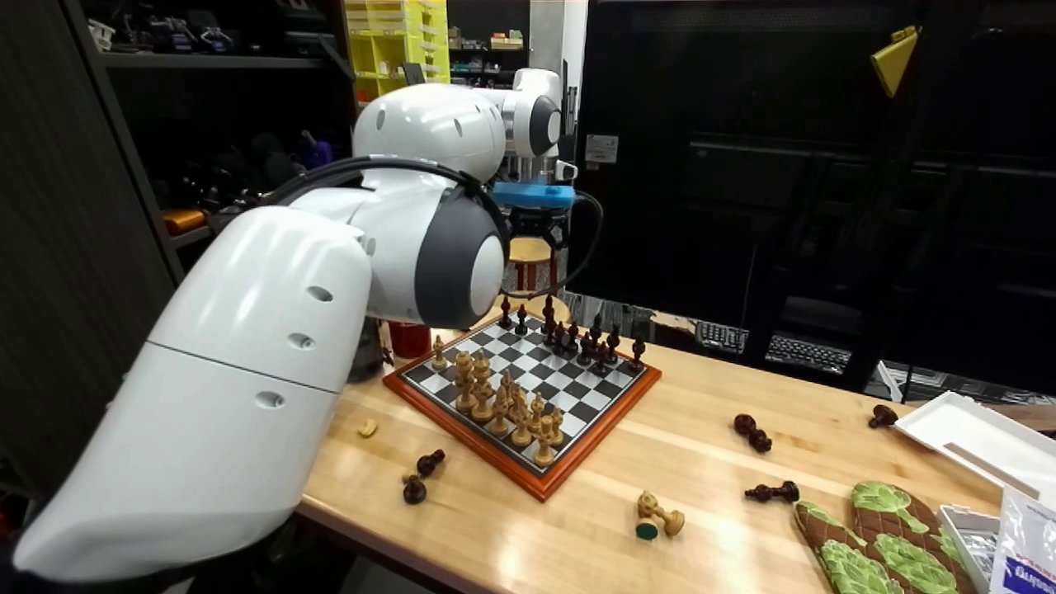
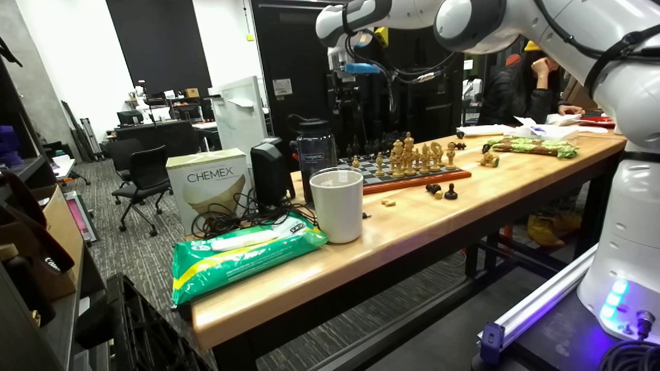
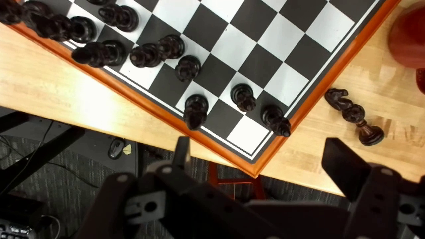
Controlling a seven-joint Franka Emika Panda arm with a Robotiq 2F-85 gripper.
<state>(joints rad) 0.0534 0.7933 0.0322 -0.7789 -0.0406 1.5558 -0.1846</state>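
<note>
Several dark chess pieces [image 3: 188, 68] stand on the board [image 3: 234, 41], well below parted jaws.

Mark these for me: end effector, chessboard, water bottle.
End effector [image 3: 261, 154]: wrist view, midway between its spread fingertips.
Chessboard [image 3: 233, 47]: wrist view, on a bare white square.
Water bottle [image 2: 316, 157]: in an exterior view, on the front of its body, below the lid.

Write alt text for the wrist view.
Open, empty fingers frame the corner of a chessboard bearing dark chess pieces, seen from above. At right, a dark horse-headed piece lies on the wooden table near a cropped red object.
</note>
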